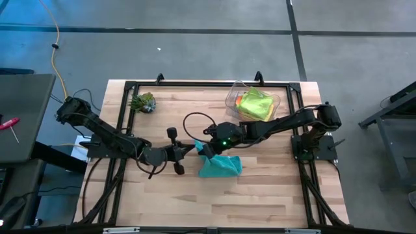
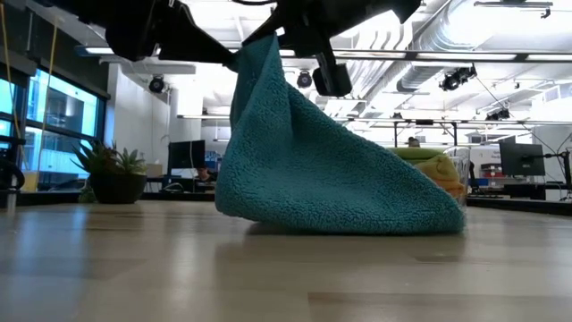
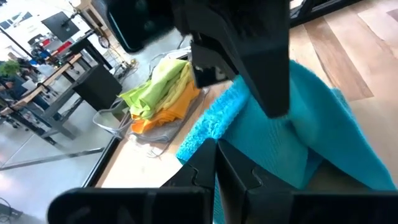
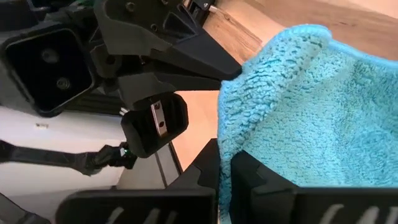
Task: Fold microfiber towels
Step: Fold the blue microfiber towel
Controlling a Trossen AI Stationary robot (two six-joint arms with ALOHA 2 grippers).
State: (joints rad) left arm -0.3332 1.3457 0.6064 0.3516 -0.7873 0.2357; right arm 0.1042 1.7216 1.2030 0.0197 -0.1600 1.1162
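- The fluffy teal microfiber towel (image 1: 220, 166) sits near the middle of the light wooden bench (image 1: 195, 201), one corner pulled up into a peak while the rest of it trails on the wood toward the right edge.
- The left gripper (image 1: 192, 149), reaching in from the left edge, is clenched on that raised corner; in the left wrist view its dark fingers (image 3: 205, 171) pinch the teal pile between them.
- The right gripper (image 1: 203, 149), reaching in from the right edge, meets it there and is likewise clamped on the same corner of the towel, just beside the left one.
- A clear plastic bin (image 1: 232, 98) stands near the far right corner of the bench and holds folded lime green (image 1: 257, 103), yellow and orange cloths stacked together.
- A small green spiky plant (image 1: 143, 102) stands near the far left corner.
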